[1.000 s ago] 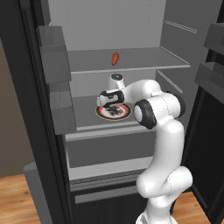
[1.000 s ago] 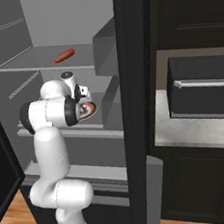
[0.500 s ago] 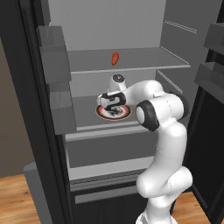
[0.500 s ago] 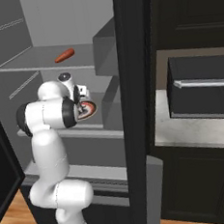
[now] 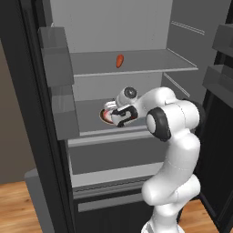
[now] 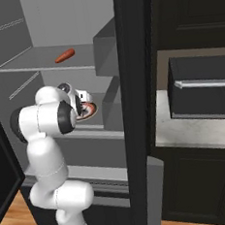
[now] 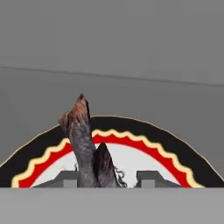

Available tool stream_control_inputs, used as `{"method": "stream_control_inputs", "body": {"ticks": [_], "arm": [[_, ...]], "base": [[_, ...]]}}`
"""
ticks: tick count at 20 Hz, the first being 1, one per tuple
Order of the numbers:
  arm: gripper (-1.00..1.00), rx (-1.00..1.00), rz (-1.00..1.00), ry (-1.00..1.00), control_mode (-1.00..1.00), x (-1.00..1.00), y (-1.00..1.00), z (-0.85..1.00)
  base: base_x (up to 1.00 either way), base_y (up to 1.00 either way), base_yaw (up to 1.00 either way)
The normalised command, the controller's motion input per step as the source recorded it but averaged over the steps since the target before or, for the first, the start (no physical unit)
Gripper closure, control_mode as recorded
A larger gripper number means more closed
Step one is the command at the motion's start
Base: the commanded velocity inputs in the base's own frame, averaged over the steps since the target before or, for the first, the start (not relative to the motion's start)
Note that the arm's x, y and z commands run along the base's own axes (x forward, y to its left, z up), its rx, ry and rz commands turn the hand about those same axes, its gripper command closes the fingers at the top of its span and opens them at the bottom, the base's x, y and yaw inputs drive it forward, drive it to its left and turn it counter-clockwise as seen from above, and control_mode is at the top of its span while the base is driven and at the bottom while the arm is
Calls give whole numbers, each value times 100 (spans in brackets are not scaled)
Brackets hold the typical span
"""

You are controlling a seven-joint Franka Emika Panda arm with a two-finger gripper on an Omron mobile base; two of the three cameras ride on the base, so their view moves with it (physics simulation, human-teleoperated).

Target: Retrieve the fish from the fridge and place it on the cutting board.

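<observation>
The fridge (image 5: pixel 54 150) stands open, its black frame around a light grey interior with grey shelves and door bins. The white arm reaches into the middle shelf, where the claw (image 5: pixel 119 117) hangs low over a round plate (image 5: pixel 105 116) with a black outer ring, a red wavy band and a white middle. From the right base view the claw (image 6: pixel 82 101) sits over the far part of the same plate (image 6: pixel 90 110), which lies flat on the shelf towards the right side of the fridge (image 6: pixel 136 131).

In the hand view the fish (image 7: pixel 83 144) lies on the plate (image 7: pixel 175 153), a dark grey-brown slender body running up from between the finger tips, its ragged tail end pointing away from the camera and reaching over the black rim. The claw (image 7: pixel 105 181) straddles the fish's near end, with one finger tip (image 7: pixel 66 178) to the left of it and the other to the right. The jaws stand only partly apart, and the left tip looks close to the fish, but I cannot tell whether they have hold of it; the fish appears to rest on the plate.

On the shelf above lies a small orange-red oblong item (image 5: pixel 119 61), well apart from the claw. In the right base view it lies on its side near the middle of that upper shelf (image 6: pixel 64 55). To the right of the fridge a pale stone desk (image 6: pixel 194 128) carries a dark box-shaped appliance (image 6: pixel 202 88), with dark cabinets (image 6: pixel 187 10) above and below.
</observation>
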Motion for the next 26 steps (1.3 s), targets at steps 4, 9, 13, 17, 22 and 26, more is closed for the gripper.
{"method": "stream_control_inputs", "body": {"ticks": [4, 9, 13, 17, 22, 26], "arm": [[100, 0, -1, -12, -100, -50, 0, 66], [100, 0, 0, -4, -100, -54, 0, 67], [100, 1, -3, 0, -100, -68, -13, 57], [100, 0, -4, 0, -100, -92, -21, 46], [100, 0, -1, 2, -100, -97, -13, 72], [100, 8, -6, 20, -100, -81, -28, 100]], "base": [[0, 0, 0], [0, 0, 0], [0, 0, 0], [0, 0, 0], [0, 0, 0], [0, 0, 0]]}}
